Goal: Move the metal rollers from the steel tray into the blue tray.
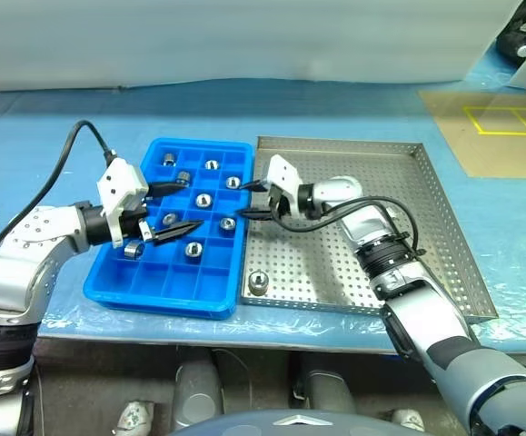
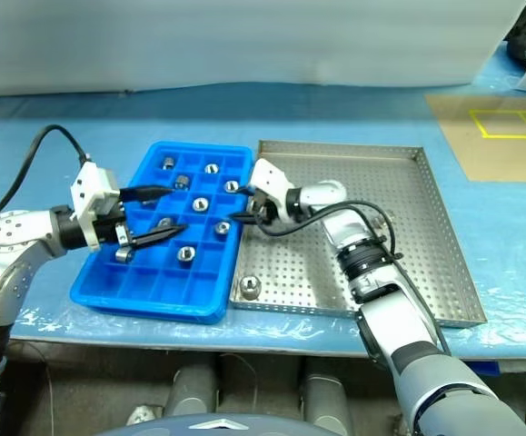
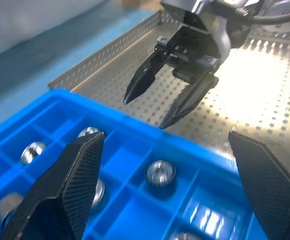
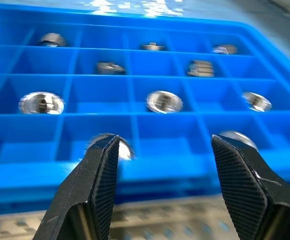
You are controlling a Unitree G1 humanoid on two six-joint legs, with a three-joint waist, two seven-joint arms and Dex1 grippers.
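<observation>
Both tools are spread and hold nothing: the left tool [image 1: 173,211] hangs over the blue tray [image 1: 108,289], the right tool [image 1: 254,200] at its border with the steel tray [image 1: 444,218]. Several metal rollers [image 1: 204,200] lie in blue compartments, one roller [image 1: 258,282] remains on the steel floor.

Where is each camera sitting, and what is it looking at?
Head views, both eyes: look forward and down at the blue tray, the steel tray and both arms.
Left wrist view: looks past the open left gripper at the open right gripper.
Right wrist view: looks between its own fingers into the blue tray.
All share the rollers in the blue tray.
</observation>
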